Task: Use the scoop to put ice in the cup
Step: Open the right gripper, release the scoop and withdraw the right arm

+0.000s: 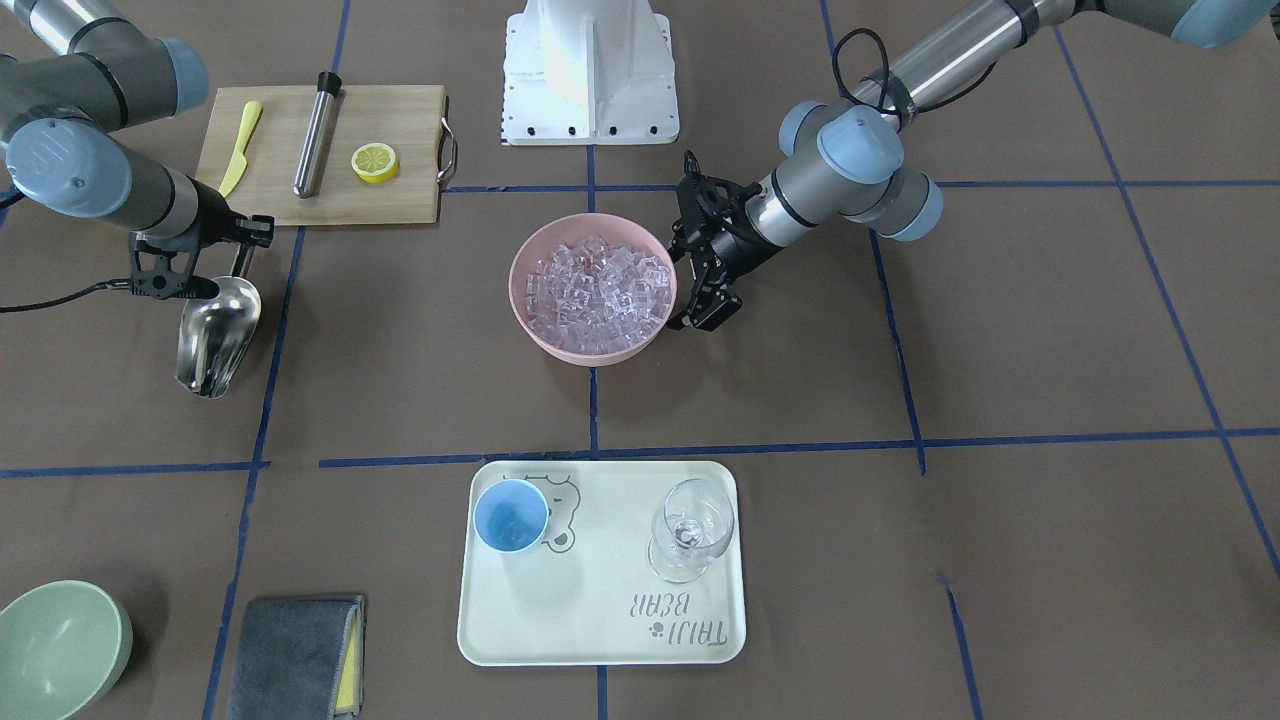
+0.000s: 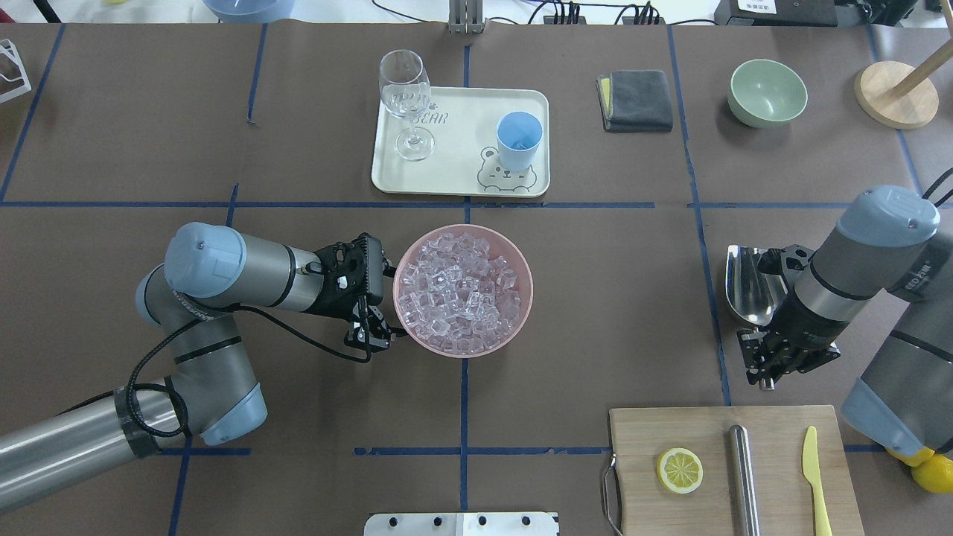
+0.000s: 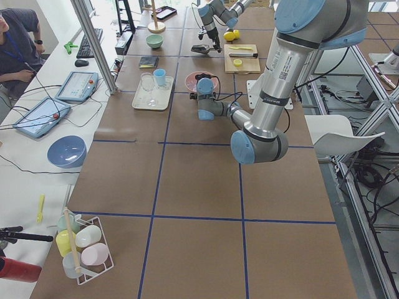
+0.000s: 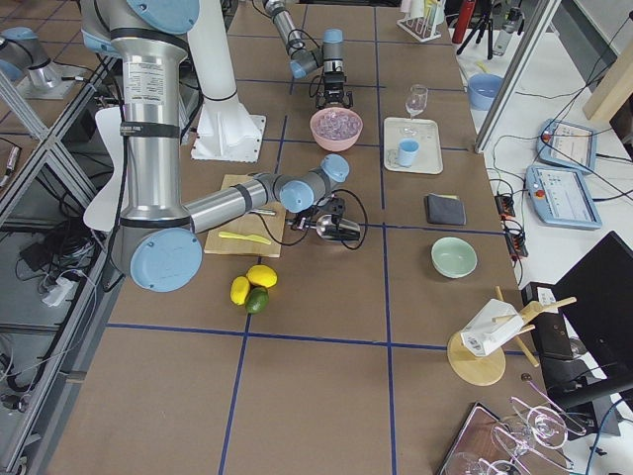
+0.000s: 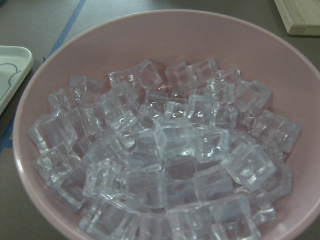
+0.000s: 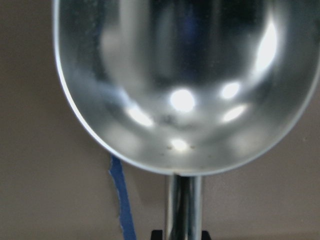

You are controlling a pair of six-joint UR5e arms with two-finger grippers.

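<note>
"Where's the scoop [image 2: 748, 286]?"

"Near the table's right end, handle clamped in the right gripper [image 2: 767, 350]. The ice [image 2: 458, 290] fills a pink bowl [image 2: 527, 298] mid-table. The left gripper [image 2: 374, 333] is just beside it — wide open."

"The cup [image 2: 519, 139]?"

"Upright on the tray [image 2: 461, 149] — far edge."

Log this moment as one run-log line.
stage: before scooping | right tool: shut on scoop handle, scoop empty | left tool: at pink bowl rim, wide open | ice: in pink bowl | cup: empty, on tray
</note>
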